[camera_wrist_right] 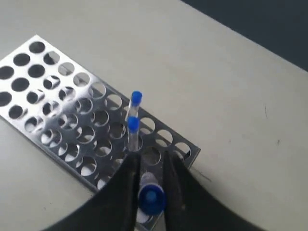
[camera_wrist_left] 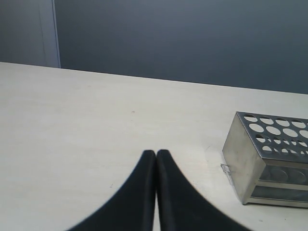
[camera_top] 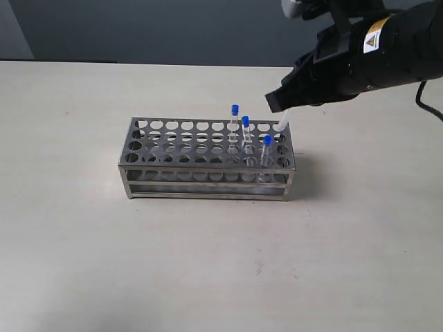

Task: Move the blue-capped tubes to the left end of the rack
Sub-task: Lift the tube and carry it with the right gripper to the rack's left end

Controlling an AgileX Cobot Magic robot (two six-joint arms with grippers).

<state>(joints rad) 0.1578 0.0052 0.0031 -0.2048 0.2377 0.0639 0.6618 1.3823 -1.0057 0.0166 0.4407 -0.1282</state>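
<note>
Silvery metal rack [camera_top: 208, 167] sits on the table [camera_top: 83, 263]; three blue-capped tubes [camera_top: 246, 124] stand at its right end. Left wrist view: left gripper [camera_wrist_left: 156, 155] pressed closed, empty, apart from the rack's left end. Right wrist view: right gripper [camera_wrist_right: 150, 162] clamps a fourth tube [camera_wrist_right: 151, 198] above that right end.

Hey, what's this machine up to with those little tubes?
The right tool is closed on one blue-capped tube at the right end of the metal rack. Three more tubes stand in holes beside it. None is at the left end yet. The left tool is shut and empty, apart from the rack.
</note>
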